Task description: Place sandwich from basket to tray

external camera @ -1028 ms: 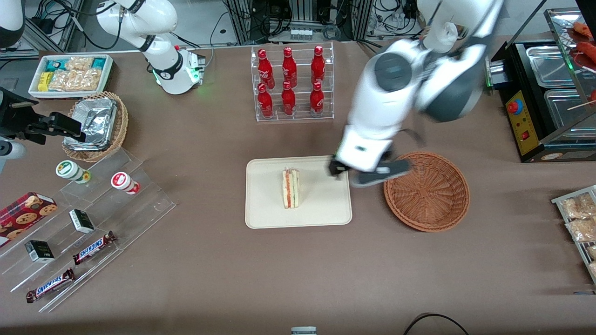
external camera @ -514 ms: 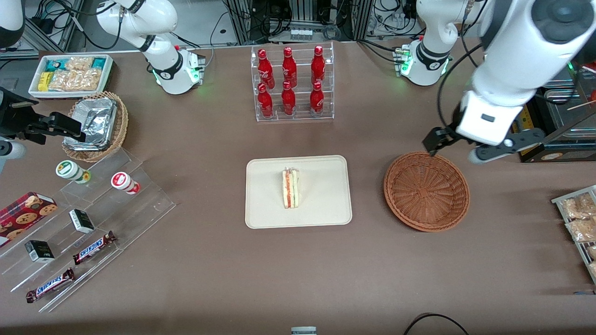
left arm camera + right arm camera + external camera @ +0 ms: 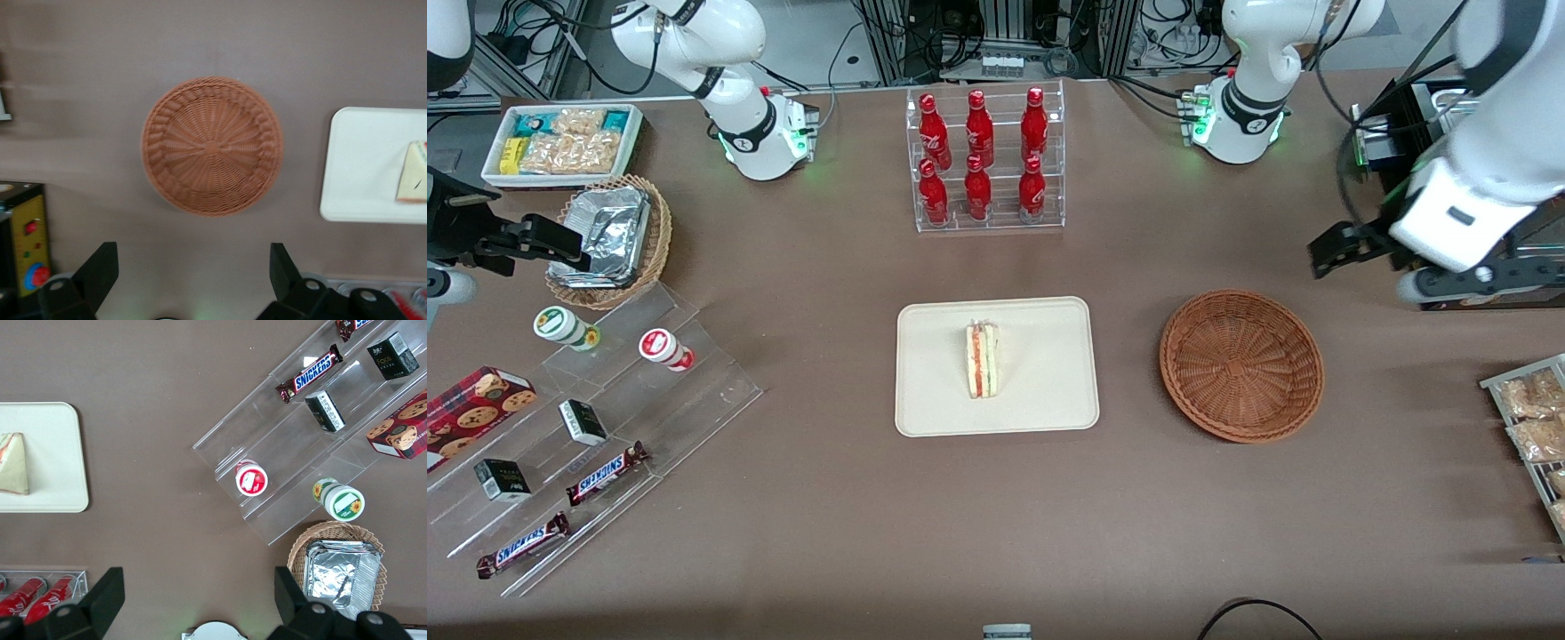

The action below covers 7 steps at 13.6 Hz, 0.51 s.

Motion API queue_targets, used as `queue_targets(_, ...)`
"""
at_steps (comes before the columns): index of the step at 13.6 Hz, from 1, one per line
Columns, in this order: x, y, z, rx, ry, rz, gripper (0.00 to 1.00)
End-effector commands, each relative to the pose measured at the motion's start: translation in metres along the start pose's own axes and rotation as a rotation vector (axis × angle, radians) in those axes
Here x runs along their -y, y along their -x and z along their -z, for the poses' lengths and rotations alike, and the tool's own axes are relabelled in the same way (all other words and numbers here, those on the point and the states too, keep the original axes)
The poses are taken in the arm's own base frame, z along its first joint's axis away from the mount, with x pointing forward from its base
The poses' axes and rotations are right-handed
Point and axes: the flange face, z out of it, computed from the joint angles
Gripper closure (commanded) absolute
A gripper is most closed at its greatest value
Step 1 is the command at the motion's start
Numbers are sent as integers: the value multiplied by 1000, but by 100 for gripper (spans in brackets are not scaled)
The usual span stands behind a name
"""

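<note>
The sandwich point(image 3: 982, 359) lies on the cream tray point(image 3: 1040, 391), its pink and green filling edge showing. It also shows in the left wrist view point(image 3: 413, 181) on the tray point(image 3: 367, 167). The reddish-brown basket point(image 3: 1241, 364) stands beside the tray, toward the working arm's end, with nothing in it; the left wrist view point(image 3: 211, 147) shows the same. My left gripper point(image 3: 1396, 267) hangs above the table, farther from the front camera than the basket and nearer the working arm's end. It is open and holds nothing, with its fingers point(image 3: 100, 267) wide apart.
A clear rack of red bottles point(image 3: 985, 160) stands at the back middle. A black appliance with a yellow panel point(image 3: 1430, 233) is close to the gripper. Snack bags point(image 3: 1529, 418), an acrylic candy stand point(image 3: 587, 418), a paler basket with foil point(image 3: 609, 238) and a white snack bin point(image 3: 560, 142) line the table's ends.
The left gripper has swung from the tray's edge, over the basket, toward the working arm's end of the table. The sandwich has stayed on the tray.
</note>
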Motion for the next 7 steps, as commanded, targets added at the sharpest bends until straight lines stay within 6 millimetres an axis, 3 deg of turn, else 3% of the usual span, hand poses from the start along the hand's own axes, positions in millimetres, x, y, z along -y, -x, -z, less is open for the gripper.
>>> queue_targets(1,31,12,12,2,20,-51,0)
queue_targets(3,24,-4,12,-4,19,-59,0)
queue_targets(7,30,-7,22,-43,16,-52,0)
